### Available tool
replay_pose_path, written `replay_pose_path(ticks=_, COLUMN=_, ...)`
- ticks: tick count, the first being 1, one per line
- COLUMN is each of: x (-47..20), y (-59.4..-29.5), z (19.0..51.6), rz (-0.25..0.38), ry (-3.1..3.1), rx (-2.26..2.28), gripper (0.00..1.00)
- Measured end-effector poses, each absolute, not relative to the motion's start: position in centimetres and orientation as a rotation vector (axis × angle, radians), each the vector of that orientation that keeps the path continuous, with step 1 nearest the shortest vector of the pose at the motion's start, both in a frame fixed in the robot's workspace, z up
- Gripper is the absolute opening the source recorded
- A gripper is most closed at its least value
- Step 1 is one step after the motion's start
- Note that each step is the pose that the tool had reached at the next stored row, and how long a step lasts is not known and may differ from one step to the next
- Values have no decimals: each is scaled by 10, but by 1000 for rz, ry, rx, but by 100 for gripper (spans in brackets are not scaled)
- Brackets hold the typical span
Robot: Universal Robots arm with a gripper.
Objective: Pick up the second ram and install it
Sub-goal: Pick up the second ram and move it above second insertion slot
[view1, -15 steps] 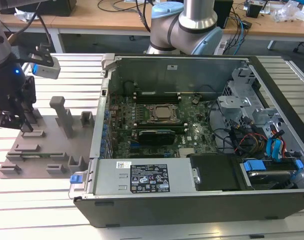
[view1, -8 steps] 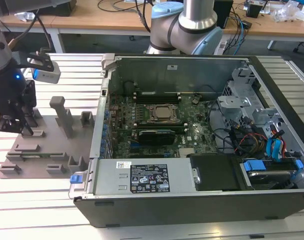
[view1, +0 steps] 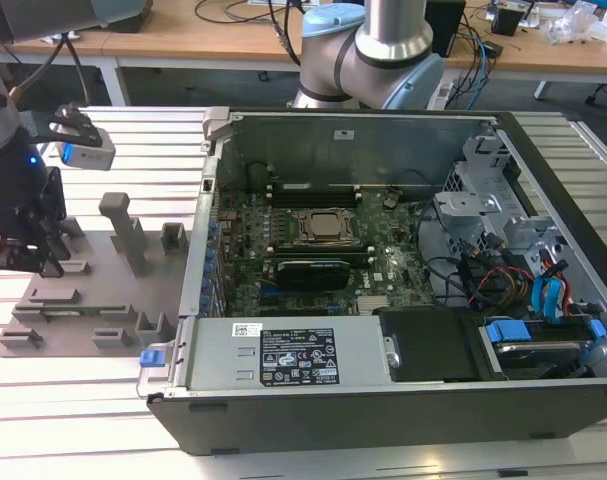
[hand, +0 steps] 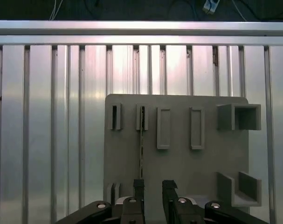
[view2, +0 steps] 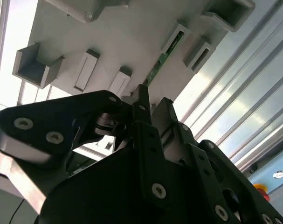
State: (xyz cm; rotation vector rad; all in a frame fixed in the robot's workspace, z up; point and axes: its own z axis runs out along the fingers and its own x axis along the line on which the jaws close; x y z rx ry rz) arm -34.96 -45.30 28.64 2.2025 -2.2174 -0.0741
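Gripper [hand: 153,186] hangs narrowly open, empty, over the second ram [hand: 141,149], edge-up in the tray [hand: 216,154]: likely light, stiff, fragile; pinch its flat faces.

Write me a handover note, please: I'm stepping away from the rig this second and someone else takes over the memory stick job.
Tool: open, holding nothing, low over the grey tray at the exterior view's left.
Memory stick: on edge in its tray slots, lined up with one of the tool's fingers rather than with the gap between them. That finger does not touch it.
Computer case: open, board exposed, at the exterior view's right.
Done: the tool is at the tray, by the stick.
Left: the stick is not yet gripped, lifted or installed.
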Motion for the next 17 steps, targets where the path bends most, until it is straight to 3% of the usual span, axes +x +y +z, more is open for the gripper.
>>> replay_pose_path(ticks=3, x=-350, y=-453, z=286, rz=-32, ry=-2237, rx=2223, gripper=30)
replay_pose_path(ticks=17, x=-360, y=-453, z=279, rz=-30, ry=-2238, rx=2224, gripper=30)
